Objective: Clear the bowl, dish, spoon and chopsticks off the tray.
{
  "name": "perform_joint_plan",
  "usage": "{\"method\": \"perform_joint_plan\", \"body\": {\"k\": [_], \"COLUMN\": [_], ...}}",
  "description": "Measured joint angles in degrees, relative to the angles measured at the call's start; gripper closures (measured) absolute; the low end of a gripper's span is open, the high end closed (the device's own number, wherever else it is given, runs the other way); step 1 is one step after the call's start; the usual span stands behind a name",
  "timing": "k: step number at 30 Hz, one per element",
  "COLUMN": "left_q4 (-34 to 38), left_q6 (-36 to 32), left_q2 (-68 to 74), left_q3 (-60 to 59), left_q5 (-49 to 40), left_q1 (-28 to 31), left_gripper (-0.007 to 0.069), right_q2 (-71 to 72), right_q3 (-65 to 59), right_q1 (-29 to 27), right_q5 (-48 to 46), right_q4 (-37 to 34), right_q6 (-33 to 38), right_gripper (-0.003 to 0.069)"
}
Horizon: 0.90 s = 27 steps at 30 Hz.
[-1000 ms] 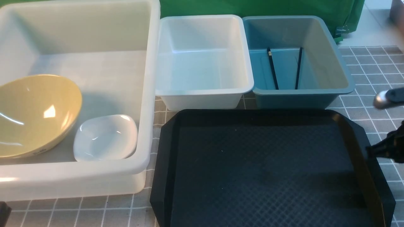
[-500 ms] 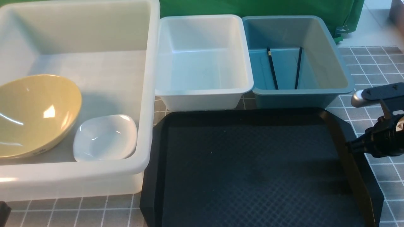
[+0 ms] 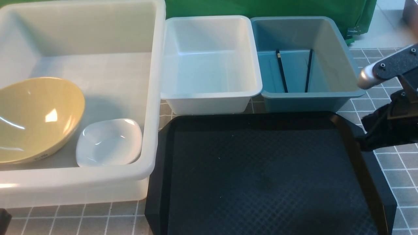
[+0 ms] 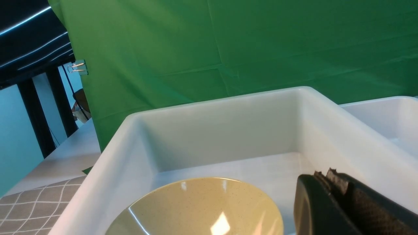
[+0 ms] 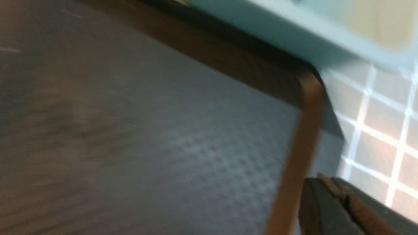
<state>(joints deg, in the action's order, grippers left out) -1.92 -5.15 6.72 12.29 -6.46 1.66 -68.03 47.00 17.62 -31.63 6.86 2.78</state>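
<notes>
Two black chopsticks [image 3: 294, 71] lie apart from each other on the floor of the blue bin [image 3: 346, 58], both running front to back, the left one showing its gold band near the far end. Your tray [image 3: 261, 176] sits just in front of that bin and of the small white bin [image 3: 209, 94] beside it, with nothing on its diamond-textured floor. To its left you have the large translucent white bin [image 3: 153, 98], touching or nearly touching the tray's left rim. Inside it the olive-yellow bowl [image 3: 36, 117] leans tilted against the bin's left side, and the small white dish [image 3: 109, 142] rests just beside the bowl, close to the bin's front right corner. You will not find the spoon in any view.

Your right gripper [image 5: 329, 186] hangs at the tray's right rim near the far right corner; its fingers [image 5: 313, 202] are pressed together with nothing between them. That wrist view is motion-blurred, so you cannot tell whether the tips touch the rim. Your left gripper [image 4: 326, 178] is out of the front view; from its wrist camera you see its fingers [image 4: 310, 202] pressed together and empty, held in front of the large white bin. Everything stands on a tabletop covered with a grey checked cloth [image 3: 385, 65], with a green backdrop [image 3: 261, 9] behind the bins.
</notes>
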Motion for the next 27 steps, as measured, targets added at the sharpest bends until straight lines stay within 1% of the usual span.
{"method": "perform_joint_plan", "body": {"k": [2,4,5,8,9,11,12,14,15,18,21,22,23,24,27], "left_q4": [0.0,0.0,0.0,0.0,0.0,0.0,0.0,0.0,0.0,0.0,0.0,0.0,0.0,0.0,0.0], "left_q6": [0.0,0.0,0.0,0.0,0.0,0.0,0.0,0.0,0.0,0.0,0.0,0.0,0.0,0.0,0.0], "left_q2": [0.0,0.0,0.0,0.0,0.0,0.0,0.0,0.0,0.0,0.0,0.0,0.0,0.0,0.0,0.0], "left_q3": [0.0,0.0,0.0,0.0,0.0,0.0,0.0,0.0,0.0,0.0,0.0,0.0,0.0,0.0,0.0], "left_q5": [-0.1,-0.2,-0.4,-0.7,-0.7,-0.8,-0.8,-0.8,-0.8,-0.8,-0.9,-1.0,-1.0,-1.1,-1.1], "left_q1": [0.0,0.0,0.0,0.0,0.0,0.0,0.0,0.0,0.0,0.0,0.0,0.0,0.0,0.0,0.0], "left_gripper": [0.0638,0.0638,0.0638,0.0638,0.0638,0.0638,0.0638,0.0638,0.0638,0.0638,0.0638,0.0638,0.0638,0.0638,0.0638], "right_q2": [4.2,7.4,10.4,19.6,20.3,27.4,29.2,35.6,36.9,39.4,40.1,40.1,40.1,40.1,40.1], "right_q3": [0.0,0.0,0.0,-0.3,-0.4,-2.4,-2.9,-6.9,-8.5,-14.4,-19.7,-20.8,-21.1,-23.4,-25.8], "right_q1": [5.0,7.5,9.8,13.5,13.9,15.1,15.2,15.5,15.5,15.5,15.5,15.5,15.5,15.5,15.5], "right_q5": [0.0,1.6,4.2,10.7,11.2,17.1,17.9,22.1,22.5,23.0,24.1,24.6,25.1,26.9,27.9], "right_q4": [0.0,-0.1,0.0,-0.2,-0.2,-0.2,-0.2,-0.2,-0.2,-0.2,-0.2,-0.2,-0.2,-0.2,-0.2], "right_q6": [0.1,0.9,2.1,6.0,6.2,7.4,7.5,7.4,7.0,3.4,-4.4,-6.3,-6.8,-9.8,-11.1], "right_gripper": [0.0625,0.0625,0.0625,0.0625,0.0625,0.0625,0.0625,0.0625,0.0624,0.0622,0.0620,0.0620,0.0620,0.0618,0.0617]}}
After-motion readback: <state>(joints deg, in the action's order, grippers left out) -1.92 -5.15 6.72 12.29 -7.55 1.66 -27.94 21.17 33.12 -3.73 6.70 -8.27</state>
